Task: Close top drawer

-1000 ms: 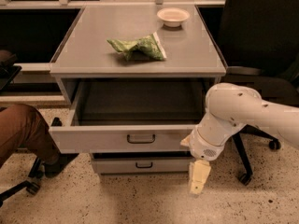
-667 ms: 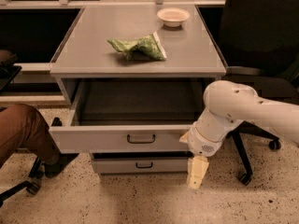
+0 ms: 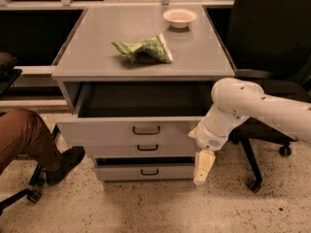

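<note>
- Drawer look: the top drawer (image 3: 107, 131) is a wide light-grey metal tray, pulled well out from under the desk (image 3: 204, 57). It has a tall front panel, and a small dark loop handle (image 3: 146, 130) sits at the centre.
- Below it you see two shorter grey drawers (image 3: 116, 151). The lowest one also stands out a bit.
- Pincer (image 3: 203, 168): cream, pointing down at the floor. It hangs just right of and below the top drawer's right front corner, level with the lowest drawer. It holds nothing.
- You cannot tell whether the pincer is wide or narrow.
- The white arm (image 3: 243, 106) comes in from the right. Its wrist covers the right end of the front panel, so contact there cannot be judged.
- The inside of the top drawer is dark and its contents are unreadable.
- On the desk lie a green bag (image 3: 143, 49) and a pale bowl (image 3: 180, 17).
- A person's leg (image 3: 22, 137) is cut off at the left. A black chair (image 3: 265, 38) is cut off at the right.
</note>
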Robot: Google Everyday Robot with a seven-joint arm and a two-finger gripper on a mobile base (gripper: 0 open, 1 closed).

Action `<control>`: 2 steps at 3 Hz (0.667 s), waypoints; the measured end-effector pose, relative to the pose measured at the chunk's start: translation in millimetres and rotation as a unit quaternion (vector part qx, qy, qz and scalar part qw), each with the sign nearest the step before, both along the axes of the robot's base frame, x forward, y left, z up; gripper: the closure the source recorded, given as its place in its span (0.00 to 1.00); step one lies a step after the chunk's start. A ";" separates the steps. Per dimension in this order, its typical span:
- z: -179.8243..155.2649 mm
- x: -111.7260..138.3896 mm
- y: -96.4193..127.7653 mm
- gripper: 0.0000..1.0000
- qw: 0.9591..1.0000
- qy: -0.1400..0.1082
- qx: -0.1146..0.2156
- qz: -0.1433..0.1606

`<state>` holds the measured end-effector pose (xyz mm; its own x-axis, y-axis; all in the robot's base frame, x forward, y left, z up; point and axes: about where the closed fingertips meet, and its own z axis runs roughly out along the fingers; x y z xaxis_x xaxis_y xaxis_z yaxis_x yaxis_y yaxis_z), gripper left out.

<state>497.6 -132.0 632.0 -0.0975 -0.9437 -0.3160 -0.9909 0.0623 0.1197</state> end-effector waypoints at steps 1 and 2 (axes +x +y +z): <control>0.1 12.0 -1.2 0.00 1.000 -0.010 0.001 -0.006; -0.5 64.2 -1.5 0.00 0.998 -0.059 0.009 -0.025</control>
<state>561.9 -133.4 631.5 -0.1062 -0.9329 -0.3443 -0.9938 0.1113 0.0049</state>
